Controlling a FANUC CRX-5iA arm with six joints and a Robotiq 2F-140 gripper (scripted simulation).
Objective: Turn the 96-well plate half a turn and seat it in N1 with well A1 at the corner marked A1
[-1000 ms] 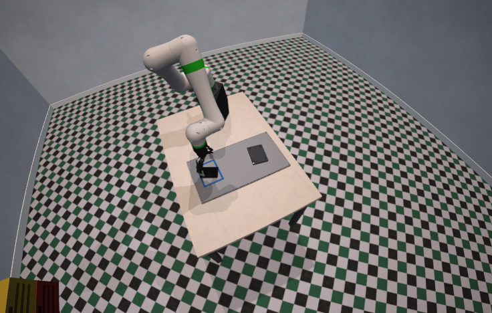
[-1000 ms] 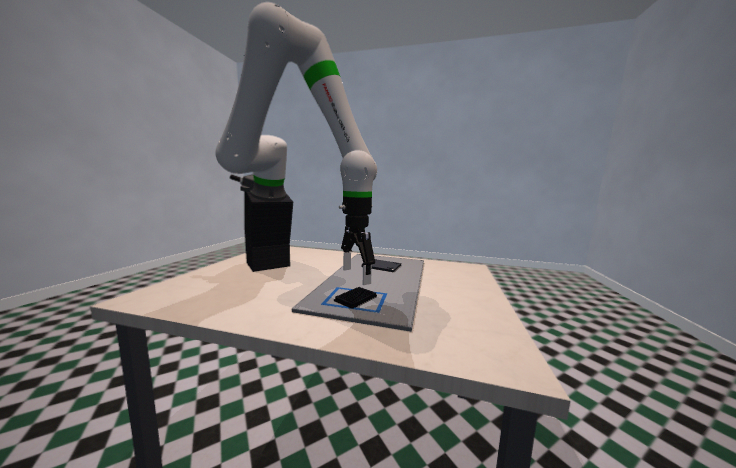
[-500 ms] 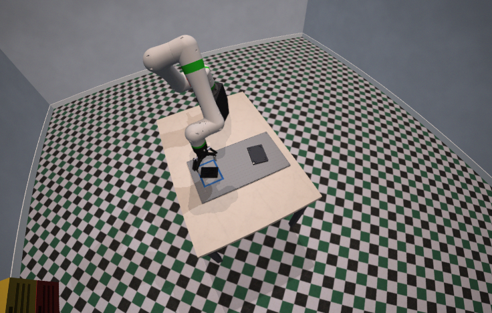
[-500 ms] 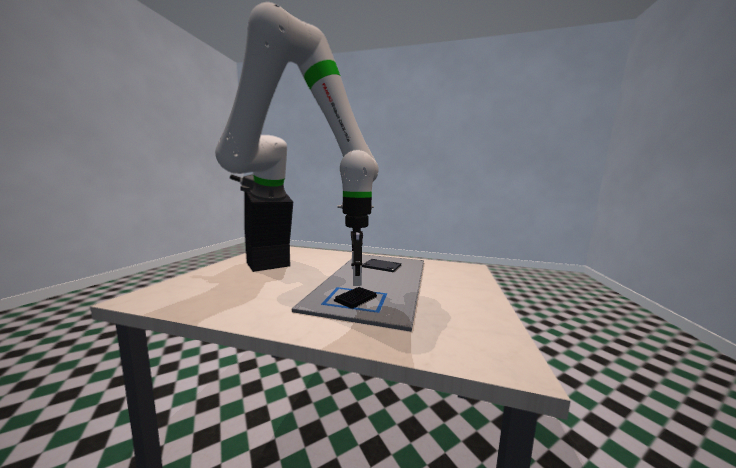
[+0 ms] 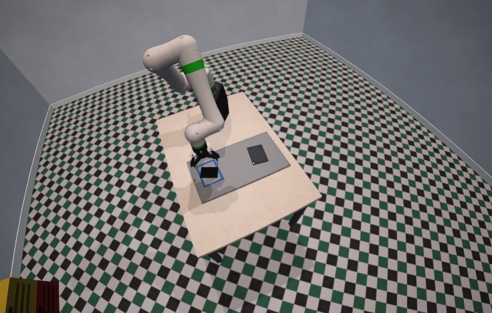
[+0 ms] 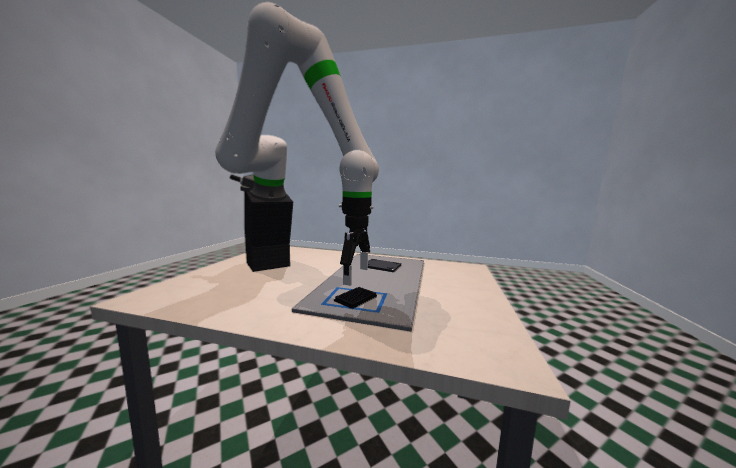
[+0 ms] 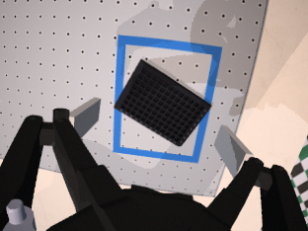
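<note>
The black 96-well plate [image 5: 208, 172] lies flat inside the blue taped outline B1 on the grey deck; it also shows in the exterior view [image 6: 355, 296] and in the wrist view [image 7: 162, 103], skewed to the outline. My gripper [image 5: 203, 159] hangs open and empty above the plate, a little toward the back edge of the outline; in the exterior view [image 6: 355, 264] its fingers are clear of the plate. In the wrist view the two grey fingertips straddle the plate without touching it. The dark plate nest N1 [image 5: 257, 154] sits empty at the deck's other end.
The grey perforated deck [image 5: 240, 165] lies on a pale wooden table [image 6: 330, 314]. The arm's black base block [image 6: 267, 229] stands at the table's back left. A yellow and red cabinet [image 5: 14, 295] stands on the floor far off.
</note>
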